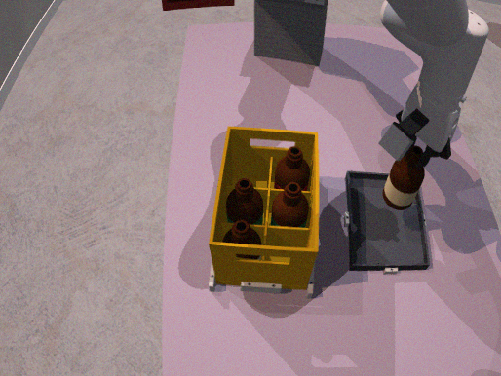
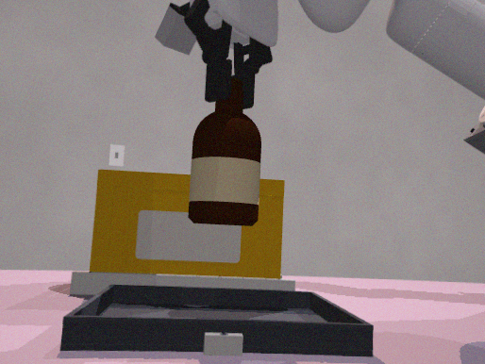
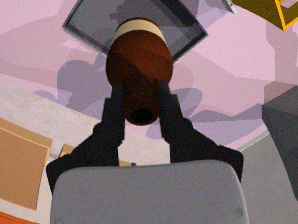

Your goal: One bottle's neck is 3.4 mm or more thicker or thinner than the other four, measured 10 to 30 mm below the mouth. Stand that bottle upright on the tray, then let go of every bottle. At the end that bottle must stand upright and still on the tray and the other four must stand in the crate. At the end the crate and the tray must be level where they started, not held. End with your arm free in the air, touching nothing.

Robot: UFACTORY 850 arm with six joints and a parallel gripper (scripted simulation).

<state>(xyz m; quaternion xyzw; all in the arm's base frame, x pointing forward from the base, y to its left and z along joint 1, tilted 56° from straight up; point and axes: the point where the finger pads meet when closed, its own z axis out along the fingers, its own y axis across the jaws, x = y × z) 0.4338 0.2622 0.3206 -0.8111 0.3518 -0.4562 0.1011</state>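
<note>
My gripper (image 2: 230, 91) (image 3: 140, 93) is shut on the neck of a brown bottle with a cream label (image 1: 401, 193) (image 2: 225, 179) (image 3: 137, 55). The bottle hangs nearly upright in the air above the dark tray (image 1: 390, 267) (image 2: 142, 337) (image 3: 85, 40), its base clear of the tray. Nothing stands on the tray. The yellow crate (image 1: 263, 273) (image 2: 118, 193) holds the other four brown bottles upright: one at the back right (image 1: 292, 170), one middle right (image 1: 290, 209), one middle left (image 1: 245, 202) and one front left (image 1: 242, 239). Their lower parts are hidden by the crate.
The crate stands left of the tray in the top view, with pale brackets (image 1: 261, 285) at its foot. A grey block (image 1: 289, 34) stands behind the crate. A dark red object (image 1: 197, 4) is at the top edge. Cardboard-coloured boxes (image 3: 22, 165) show in the wrist view.
</note>
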